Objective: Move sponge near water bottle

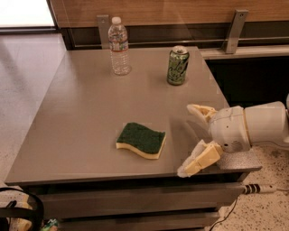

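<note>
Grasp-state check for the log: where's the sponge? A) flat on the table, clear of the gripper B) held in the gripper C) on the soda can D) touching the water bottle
A: the sponge lies flat on the table; the open gripper is apart from it, at the table's edge.

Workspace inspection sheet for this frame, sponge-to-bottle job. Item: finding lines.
Surface: grey table, flat top.
Job's things: sponge lies green side up near the front edge; water bottle stands upright at the back, well apart from it.
Clutter: green can upright, to the right of the bottle.
Gripper: gripper open, at the table's right front, beside the sponge, not touching it.
Cables: cable below the right front corner.
Surroundings: speckled floor, wood panel wall, metal bracket.
</note>
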Controlling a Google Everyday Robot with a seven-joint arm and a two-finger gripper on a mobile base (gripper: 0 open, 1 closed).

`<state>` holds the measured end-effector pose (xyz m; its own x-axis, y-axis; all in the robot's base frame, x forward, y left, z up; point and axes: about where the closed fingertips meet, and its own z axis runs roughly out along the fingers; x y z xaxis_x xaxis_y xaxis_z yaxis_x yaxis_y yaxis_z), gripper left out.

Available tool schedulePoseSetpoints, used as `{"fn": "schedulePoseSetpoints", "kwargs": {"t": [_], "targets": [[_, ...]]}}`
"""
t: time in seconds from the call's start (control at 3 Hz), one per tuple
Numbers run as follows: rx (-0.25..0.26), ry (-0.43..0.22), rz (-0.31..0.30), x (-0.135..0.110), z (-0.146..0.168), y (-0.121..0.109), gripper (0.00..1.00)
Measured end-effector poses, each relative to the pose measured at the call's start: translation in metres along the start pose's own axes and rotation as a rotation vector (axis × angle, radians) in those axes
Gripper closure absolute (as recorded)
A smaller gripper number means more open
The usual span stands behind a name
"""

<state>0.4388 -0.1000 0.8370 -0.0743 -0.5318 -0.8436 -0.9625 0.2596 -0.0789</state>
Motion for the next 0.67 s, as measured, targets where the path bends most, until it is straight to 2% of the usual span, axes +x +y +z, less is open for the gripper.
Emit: {"fn": "schedulePoseSetpoints", "kwargs": {"t": [0.33, 0.67], "targets": [[-0.014, -0.057, -0.010, -0.011, 0.025, 0.009, 0.00], [-0.018, -0.077, 0.004, -0.014, 0.043, 0.011, 0.00]]}}
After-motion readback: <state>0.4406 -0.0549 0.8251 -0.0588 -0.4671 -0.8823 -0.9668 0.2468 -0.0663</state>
